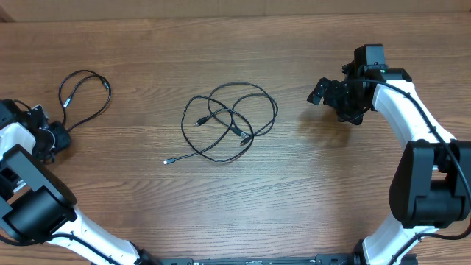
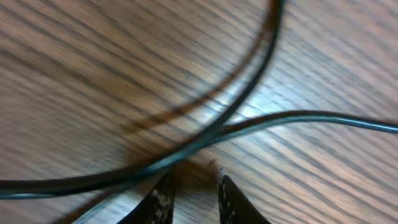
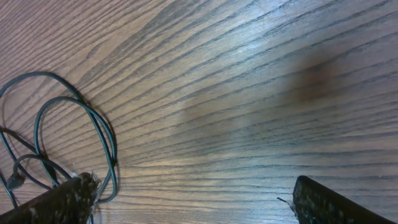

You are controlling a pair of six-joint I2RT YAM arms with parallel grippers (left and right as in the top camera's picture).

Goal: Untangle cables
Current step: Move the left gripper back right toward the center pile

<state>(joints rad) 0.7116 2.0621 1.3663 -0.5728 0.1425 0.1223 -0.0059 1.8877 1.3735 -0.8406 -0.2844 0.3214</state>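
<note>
A tangle of thin black cables lies in the middle of the table, with one silver-tipped end trailing out to the lower left. A separate black cable lies looped at the far left. Its lower end runs to my left gripper. In the left wrist view two strands of this cable cross just ahead of the left gripper. Its jaws stand a little apart with only wood between them. My right gripper hovers open right of the tangle. Part of the tangle shows by its left finger.
The wooden table stretches around the cables. Thicker black wires run along both white arms. The left arm's base sits at the lower left, the right arm's at the lower right.
</note>
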